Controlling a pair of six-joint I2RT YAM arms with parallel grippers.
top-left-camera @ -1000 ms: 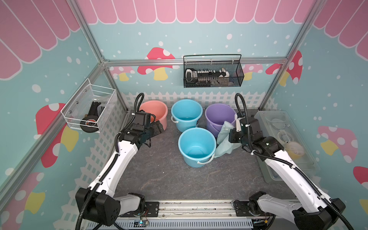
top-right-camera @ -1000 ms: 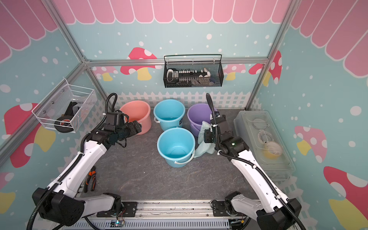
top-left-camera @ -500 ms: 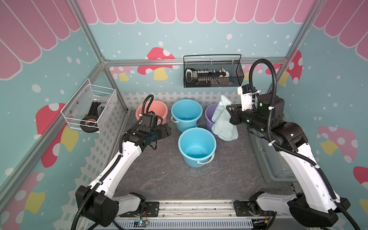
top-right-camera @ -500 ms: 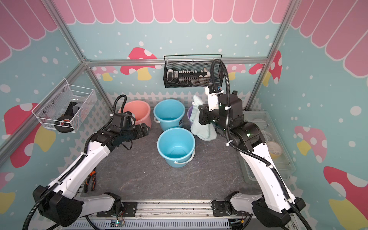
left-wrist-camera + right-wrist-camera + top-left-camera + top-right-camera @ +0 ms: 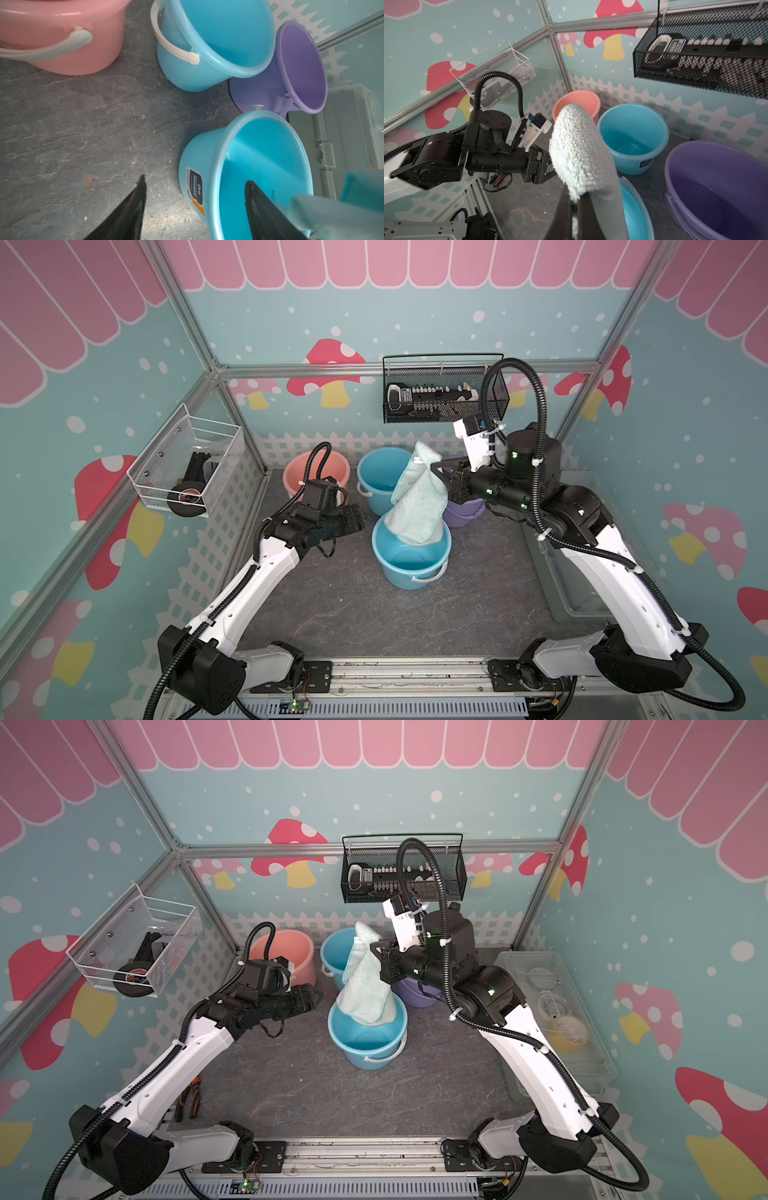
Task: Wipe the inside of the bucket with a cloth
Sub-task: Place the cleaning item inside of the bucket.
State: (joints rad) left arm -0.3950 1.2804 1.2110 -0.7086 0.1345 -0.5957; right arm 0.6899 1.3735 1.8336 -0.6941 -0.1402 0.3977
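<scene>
Overhead, right pincer [image 5: 435, 469] pinches cloth [image 5: 417, 497] dangling over front blue bucket [image 5: 409, 576]; left pincer [image 5: 195, 180] gapes.

Mint cloth [image 5: 363, 986] in the right gripper [image 5: 373, 950] — lower end at the mouth of the nearest blue bucket [image 5: 359, 1052].

both top views look down from high at the front of the booth toward its back wall [image 5: 374, 323], sharing nearly the whole scene, the near blue bucket [image 5: 401, 578] included. the left wrist camera hangs close over that bucket's rim, while the right wrist camera looks past the cloth [image 5: 579, 149] across to the left arm [image 5: 446, 158] and the same bucket.
</scene>
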